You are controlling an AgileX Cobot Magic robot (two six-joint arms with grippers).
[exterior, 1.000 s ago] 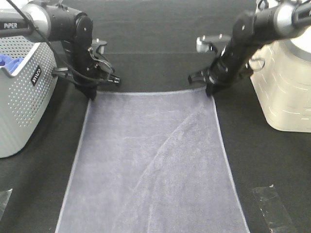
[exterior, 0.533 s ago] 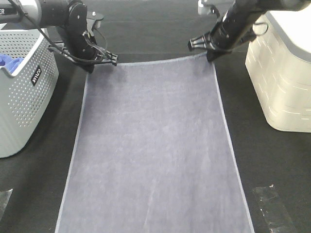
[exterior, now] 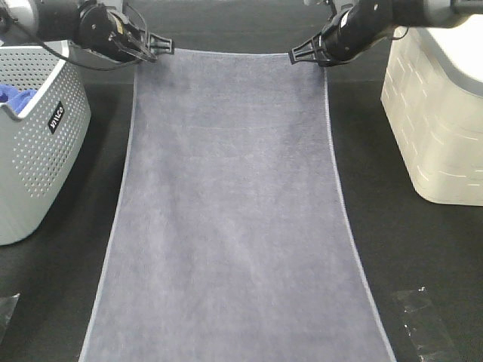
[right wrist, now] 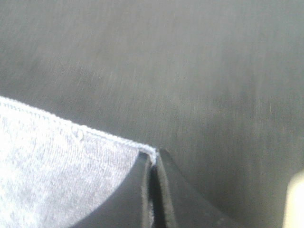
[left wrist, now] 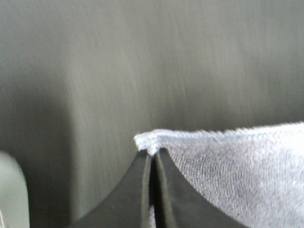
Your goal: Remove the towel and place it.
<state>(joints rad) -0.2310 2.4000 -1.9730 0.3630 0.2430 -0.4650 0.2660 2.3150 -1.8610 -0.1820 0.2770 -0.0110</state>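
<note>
Moved: towel (exterior: 230, 196) dragged farther, flatter | grip: left gripper (left wrist: 153, 156), right gripper (right wrist: 153, 159) pinch far corners — soft, limp, light; hold hems.

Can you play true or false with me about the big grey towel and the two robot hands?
1. The slate-grey terry towel lies spread out flat on the black table. False: both grippers hold its far edge up.
2. The left gripper is wide open above the towel. False: it is shut on the towel's corner.
3. The right gripper pinches the towel's other far corner. True.
4. The towel is stuffed inside the grey perforated plastic basket. False: it is held beside the basket; the basket holds something bright blue.
5. A cream plastic bin stands to the right of the towel. True.
</note>
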